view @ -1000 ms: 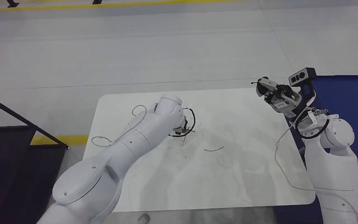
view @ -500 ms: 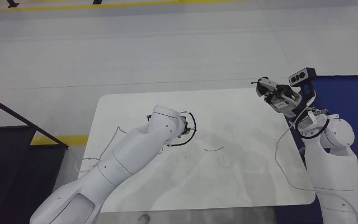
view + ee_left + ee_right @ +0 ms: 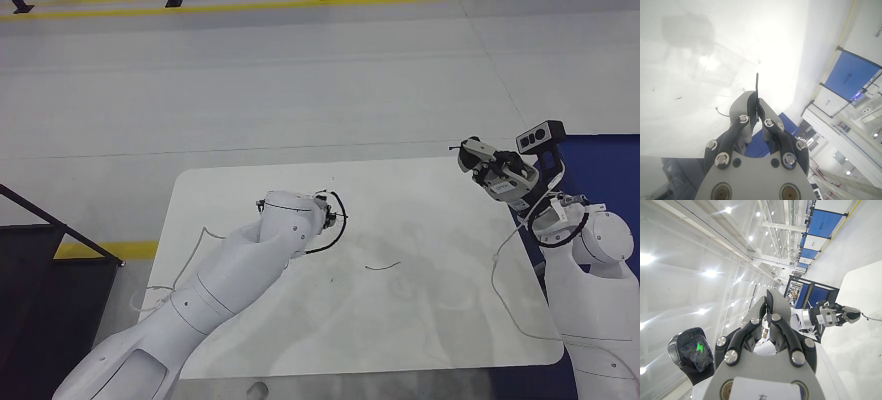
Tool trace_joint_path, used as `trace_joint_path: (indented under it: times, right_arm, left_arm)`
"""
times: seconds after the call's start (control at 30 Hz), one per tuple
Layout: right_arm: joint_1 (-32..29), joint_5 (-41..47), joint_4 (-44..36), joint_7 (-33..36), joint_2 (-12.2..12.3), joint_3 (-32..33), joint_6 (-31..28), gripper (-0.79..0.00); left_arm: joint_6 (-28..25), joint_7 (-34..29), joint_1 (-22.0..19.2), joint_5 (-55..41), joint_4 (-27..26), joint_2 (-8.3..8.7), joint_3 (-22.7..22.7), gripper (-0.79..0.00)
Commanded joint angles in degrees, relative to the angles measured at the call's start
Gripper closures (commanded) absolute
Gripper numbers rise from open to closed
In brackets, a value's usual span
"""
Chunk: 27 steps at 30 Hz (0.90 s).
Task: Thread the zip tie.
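Note:
A black zip tie (image 3: 338,225) curves out of my left gripper (image 3: 326,214), which is shut on it above the middle left of the white table (image 3: 450,320). In the left wrist view the tie's thin tip (image 3: 757,83) sticks up past the closed fingertips of the left gripper (image 3: 758,101). A second, short black zip tie (image 3: 383,266) lies flat on the table to the right of it, also seen as the short tie (image 3: 721,113). My right gripper (image 3: 463,150) is raised near the table's far right corner, shut on a thin black zip tie and pointing upward (image 3: 768,301). The right wrist view shows the left gripper (image 3: 852,315) farther off.
A blue mat (image 3: 610,170) borders the table on the right. A dark frame (image 3: 60,235) stands off the left edge. A thin white cable (image 3: 510,270) hangs along the right arm over the table's right side.
The left arm has swung its forearm round and carried the held zip tie slightly toward the far side. The right arm has not moved.

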Motion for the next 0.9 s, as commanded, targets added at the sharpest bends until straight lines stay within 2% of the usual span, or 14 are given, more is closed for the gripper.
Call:
trace_joint_path:
  times: [0.0,0.1,0.17,0.27,0.4,0.6,0.67,0.7,0.77,0.87]
  right_arm:
    - [0.0,0.0,0.0,0.0,0.0,0.0,0.0,0.000]
    - [0.0,0.0,0.0,0.0,0.0,0.0,0.0,0.000]
    - [0.0,0.0,0.0,0.0,0.0,0.0,0.0,0.000]
    - [0.0,0.0,0.0,0.0,0.0,0.0,0.0,0.000]
    - [0.0,0.0,0.0,0.0,0.0,0.0,0.0,0.000]
    - [0.0,0.0,0.0,0.0,0.0,0.0,0.0,0.000]
    - [0.0,0.0,0.0,0.0,0.0,0.0,0.0,0.000]
    - [0.0,0.0,0.0,0.0,0.0,0.0,0.0,0.000]
    - [0.0,0.0,0.0,0.0,0.0,0.0,0.0,0.000]
    - [0.0,0.0,0.0,0.0,0.0,0.0,0.0,0.000]
  left_arm:
    - [-2.3,-2.2,1.3,5.8,-1.5,0.46,-0.1,0.000]
    - [-4.3,-3.3,3.3,13.2,-1.5,0.96,0.6,0.000]
    - [-3.7,-3.8,3.8,16.7,-1.3,1.16,0.8,0.000]
    - [-1.8,-3.8,4.4,26.1,-2.5,1.39,3.7,0.000]
    - [-6.4,-7.7,6.5,36.3,-5.2,1.92,5.6,0.000]
    - [-16.5,-14.9,10.6,50.5,-9.5,3.53,5.5,0.000]
    - [-18.7,-16.9,12.4,52.3,-10.3,4.03,4.3,0.000]
    - [-18.0,-17.5,12.9,52.6,-10.0,4.19,3.4,0.000]
    - [-17.5,-20.0,13.9,47.6,-10.7,3.98,0.9,0.000]
    - [-17.5,-20.0,13.9,47.6,-10.7,3.98,0.9,0.000]
